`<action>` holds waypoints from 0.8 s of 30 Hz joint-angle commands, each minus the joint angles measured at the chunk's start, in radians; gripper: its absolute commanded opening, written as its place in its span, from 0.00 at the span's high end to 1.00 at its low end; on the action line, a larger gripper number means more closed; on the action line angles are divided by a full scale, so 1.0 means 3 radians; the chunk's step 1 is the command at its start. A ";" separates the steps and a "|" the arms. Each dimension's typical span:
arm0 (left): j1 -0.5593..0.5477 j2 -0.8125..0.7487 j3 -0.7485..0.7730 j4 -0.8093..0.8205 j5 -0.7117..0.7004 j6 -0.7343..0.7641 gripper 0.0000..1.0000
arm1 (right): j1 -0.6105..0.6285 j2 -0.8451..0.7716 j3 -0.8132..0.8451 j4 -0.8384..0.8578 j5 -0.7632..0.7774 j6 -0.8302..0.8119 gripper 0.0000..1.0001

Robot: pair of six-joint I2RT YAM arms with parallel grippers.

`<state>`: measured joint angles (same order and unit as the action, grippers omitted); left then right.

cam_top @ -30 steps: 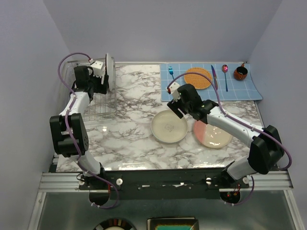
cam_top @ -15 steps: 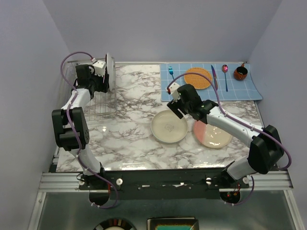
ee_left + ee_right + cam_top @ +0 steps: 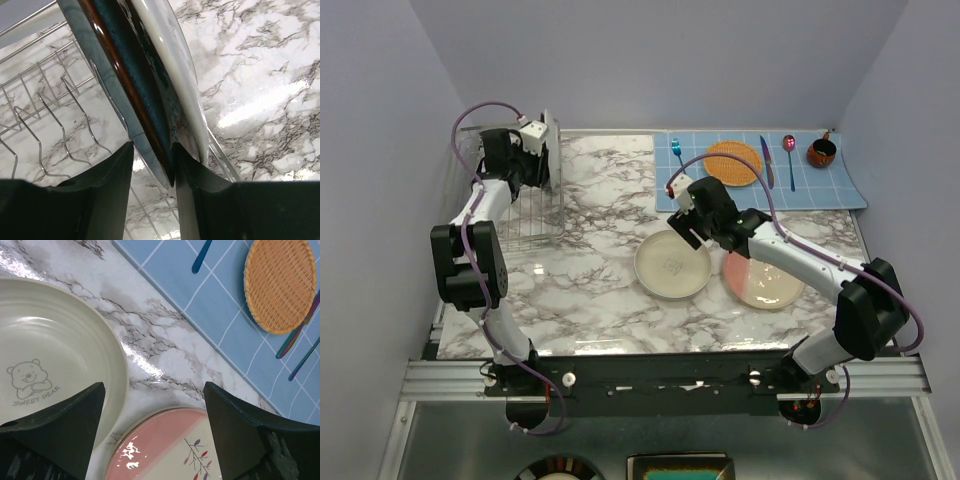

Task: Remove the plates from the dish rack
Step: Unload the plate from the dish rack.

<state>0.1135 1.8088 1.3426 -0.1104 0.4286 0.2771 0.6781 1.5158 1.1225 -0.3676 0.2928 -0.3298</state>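
I am looking at a marble table (image 3: 600,190). The dish rack (image 3: 525,215) sits in its far left corner. One of the plates, the teal plate (image 3: 548,140), stands on edge at the side of the rack that faces the open table. From the left wrist it shows a dark teal face with a red-brown rim (image 3: 135,75), and rack wires (image 3: 50,115) run off to one side. The left gripper (image 3: 542,165) reaches into the rack. Its two fingers stand on either side of the plate's rim (image 3: 152,146), close to the ceramic. I cannot tell whether they are pinching it or are just short of it.

Two other plates lie flat near the middle of the table, just beside each other. The cream plate (image 3: 672,264) has a small bear printed in it (image 3: 50,340). The pink-and-cream plate (image 3: 765,280) lies nearer the right edge and shows its twig motif (image 3: 165,445). The right gripper (image 3: 693,233) hangs over the far rim of the cream plate with its fingers spread wide and nothing between them (image 3: 154,387).

A blue grid mat (image 3: 820,185) lies along the far right edge. It carries an orange woven disc (image 3: 732,163), some coloured cutlery (image 3: 766,160) and a brown cup (image 3: 821,152).
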 commanded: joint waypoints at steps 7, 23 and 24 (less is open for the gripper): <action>-0.0112 0.0229 0.0178 -0.0036 0.0070 0.0160 0.66 | -0.0026 0.0071 -0.0045 -0.0012 -0.0081 0.0036 0.12; -0.0112 0.0112 -0.0057 0.0209 -0.0252 0.0252 1.00 | -0.0026 0.0091 -0.0070 -0.0038 -0.0132 0.0036 0.12; -0.0117 0.0092 -0.0078 0.0250 -0.0263 0.0252 1.00 | -0.0026 0.0096 -0.0065 -0.0038 -0.0132 0.0041 0.12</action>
<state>0.0830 1.8587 1.3579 -0.0937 0.4129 0.3065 0.6781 1.5280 1.1149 -0.3679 0.2741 -0.3298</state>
